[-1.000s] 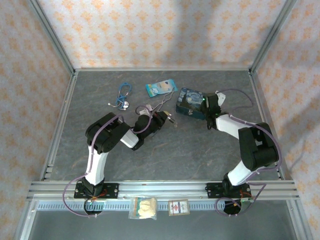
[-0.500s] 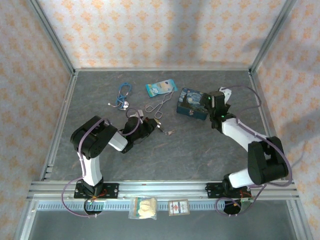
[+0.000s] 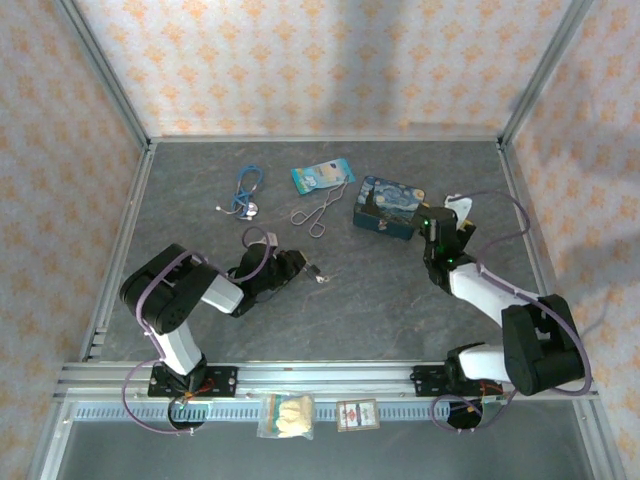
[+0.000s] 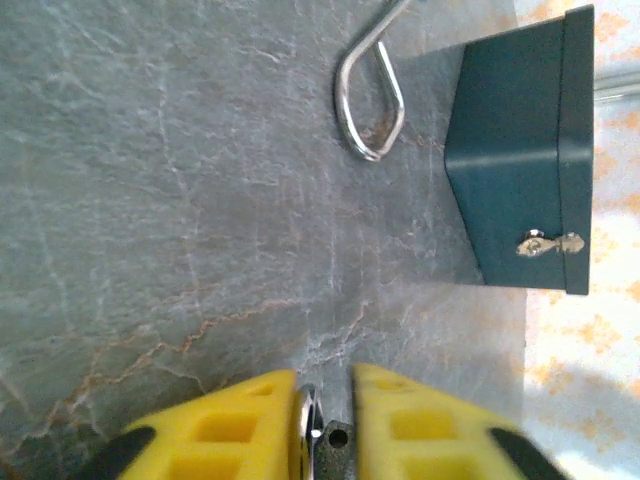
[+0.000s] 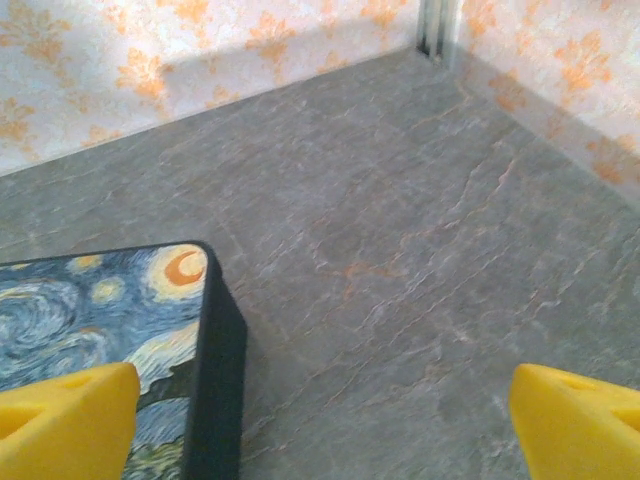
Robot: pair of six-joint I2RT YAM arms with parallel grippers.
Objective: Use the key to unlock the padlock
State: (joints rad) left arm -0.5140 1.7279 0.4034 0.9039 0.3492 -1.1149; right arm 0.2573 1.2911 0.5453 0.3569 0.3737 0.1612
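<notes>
The releasing step is judged to be in hand. The left gripper (image 4: 325, 405) is opening around a small dark piece with a silvery edge, taken for the padlock (image 4: 335, 440). It is low over the surface (image 4: 150, 200), short of the forceps (image 4: 370, 110) and the painted tin (image 4: 520, 150). The right gripper (image 5: 320, 415) is spread wide at the tin's corner, with nothing grasped. Next, the piece must be left on the table and the left gripper drawn back. The key cannot be told apart from the padlock, and the small piece is cut off by the frame edge.

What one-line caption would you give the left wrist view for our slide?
Left pincer releases a small metal piece; forceps loop and dark tin lie beyond on grey table.
</notes>
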